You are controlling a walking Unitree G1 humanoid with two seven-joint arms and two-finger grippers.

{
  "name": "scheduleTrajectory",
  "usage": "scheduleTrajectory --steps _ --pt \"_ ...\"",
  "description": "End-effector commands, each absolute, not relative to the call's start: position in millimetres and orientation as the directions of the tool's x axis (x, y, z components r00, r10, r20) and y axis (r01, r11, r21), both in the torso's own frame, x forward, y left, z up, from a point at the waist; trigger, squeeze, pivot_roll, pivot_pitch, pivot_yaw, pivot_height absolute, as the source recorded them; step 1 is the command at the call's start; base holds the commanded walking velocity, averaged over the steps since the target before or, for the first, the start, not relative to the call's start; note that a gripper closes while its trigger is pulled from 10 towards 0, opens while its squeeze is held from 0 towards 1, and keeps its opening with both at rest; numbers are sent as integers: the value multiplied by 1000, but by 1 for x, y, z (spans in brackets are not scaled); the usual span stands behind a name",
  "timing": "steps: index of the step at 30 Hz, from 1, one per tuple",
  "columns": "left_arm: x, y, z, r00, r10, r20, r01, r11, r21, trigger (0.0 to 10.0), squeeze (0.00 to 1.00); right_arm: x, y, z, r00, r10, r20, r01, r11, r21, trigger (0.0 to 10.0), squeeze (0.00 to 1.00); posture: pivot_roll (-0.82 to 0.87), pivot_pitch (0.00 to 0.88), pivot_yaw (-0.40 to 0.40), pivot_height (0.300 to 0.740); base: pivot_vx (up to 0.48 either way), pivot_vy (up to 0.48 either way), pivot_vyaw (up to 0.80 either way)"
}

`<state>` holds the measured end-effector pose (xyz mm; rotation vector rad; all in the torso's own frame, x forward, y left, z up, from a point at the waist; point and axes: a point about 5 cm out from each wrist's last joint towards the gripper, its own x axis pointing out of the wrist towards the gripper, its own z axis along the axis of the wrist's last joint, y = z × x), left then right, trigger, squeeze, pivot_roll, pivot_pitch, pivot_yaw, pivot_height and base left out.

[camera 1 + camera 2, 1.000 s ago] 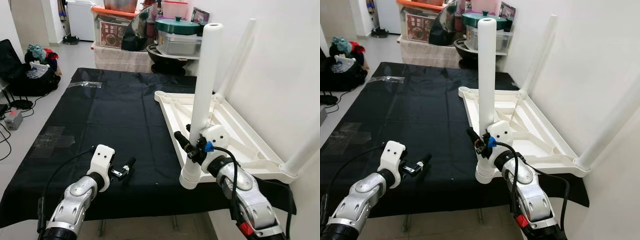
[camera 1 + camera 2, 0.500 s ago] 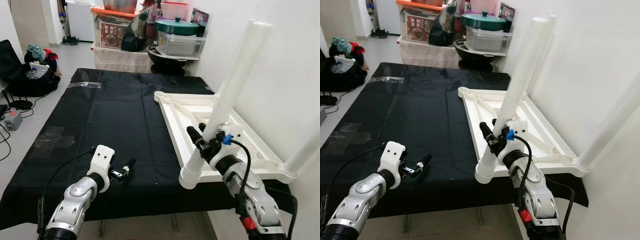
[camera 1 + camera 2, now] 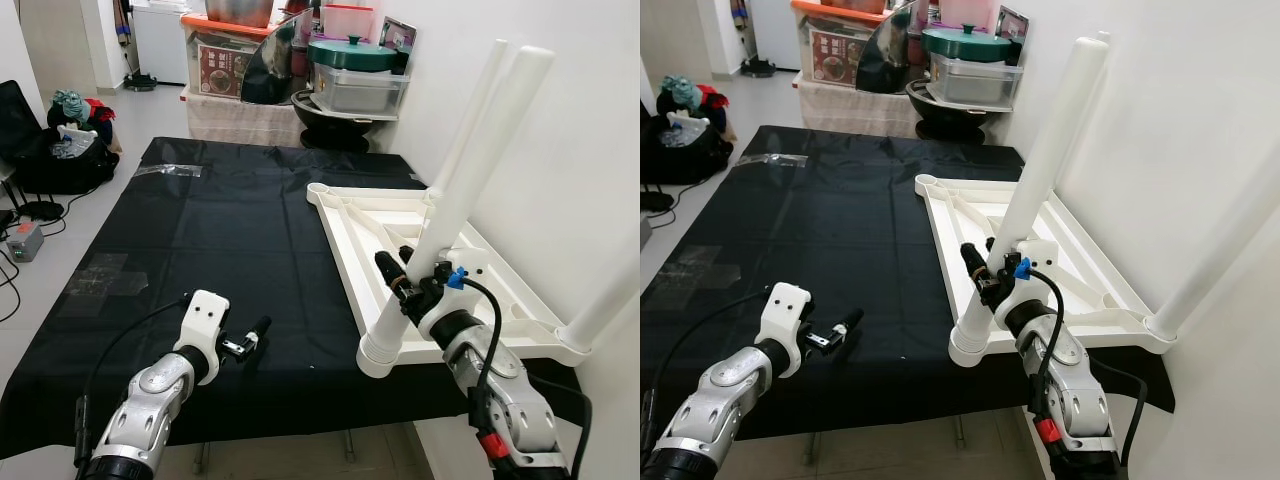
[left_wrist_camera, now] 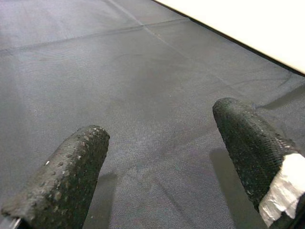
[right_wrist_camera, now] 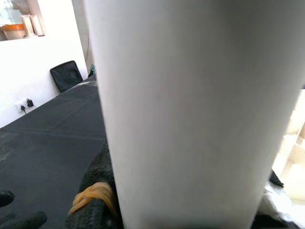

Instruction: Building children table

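The white children's table top point(image 3: 500, 290) lies upside down on the black cloth point(image 3: 220, 230), close to the right wall. One white leg point(image 3: 470, 110) stands in its far corner and another point(image 3: 605, 305) in the near right corner. My right gripper point(image 3: 405, 282) is shut on a third white table leg point(image 3: 470, 180), which leans right with its foot in the near left corner socket point(image 3: 378, 350). In the right wrist view that leg point(image 5: 186, 109) is pressed against a black finger point(image 5: 95, 191). My left gripper point(image 3: 250, 338) hovers open, low over bare cloth point(image 4: 143, 95), its fingers point(image 4: 66, 181) apart.
The white wall point(image 3: 580, 120) runs right beside the table top. Storage boxes, pots and a green-lidded container point(image 3: 355, 65) crowd the far end. A black bag point(image 3: 60, 150) and cables lie on the floor at the left. The cloth's front edge point(image 3: 250, 425) is near my arms.
My right gripper has tipped the held leg from upright to leaning right, its foot staying at the corner socket. The left arm has not moved.
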<state>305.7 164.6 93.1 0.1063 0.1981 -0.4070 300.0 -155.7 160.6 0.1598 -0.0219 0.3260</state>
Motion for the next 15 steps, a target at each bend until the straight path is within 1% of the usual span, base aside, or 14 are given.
scheduleTrajectory --steps 1,2,4,6,9,15 --pt "306 164 93 896 -385 -220 408 910 70 10000 0 291 -152 112 931 319 -178 -284 939 197 10000 0 55 0 -107 740 0 0 0" --pt "306 164 93 896 -385 -220 408 910 70 10000 0 291 -152 112 931 319 -178 -284 939 197 10000 0 55 0 -107 740 0 0 0" --pt "306 164 93 896 -385 -220 408 910 71 10000 0 290 -146 112 920 347 -181 -328 936 128 10000 0 54 0 -108 740 0 0 0" --pt "306 164 93 896 -385 -220 408 910 71 10000 0 290 -146 112 920 347 -181 -328 936 128 10000 0 54 0 -108 740 0 0 0" --pt "306 164 93 896 -385 -219 408 910 70 10000 0 289 -141 111 908 372 -192 -363 928 81 10000 0 57 0 -110 740 0 0 0" --pt "306 164 93 897 -385 -218 408 910 70 10000 0 288 -140 110 903 378 -202 -377 925 48 10000 0 53 0 -108 740 0 0 0"
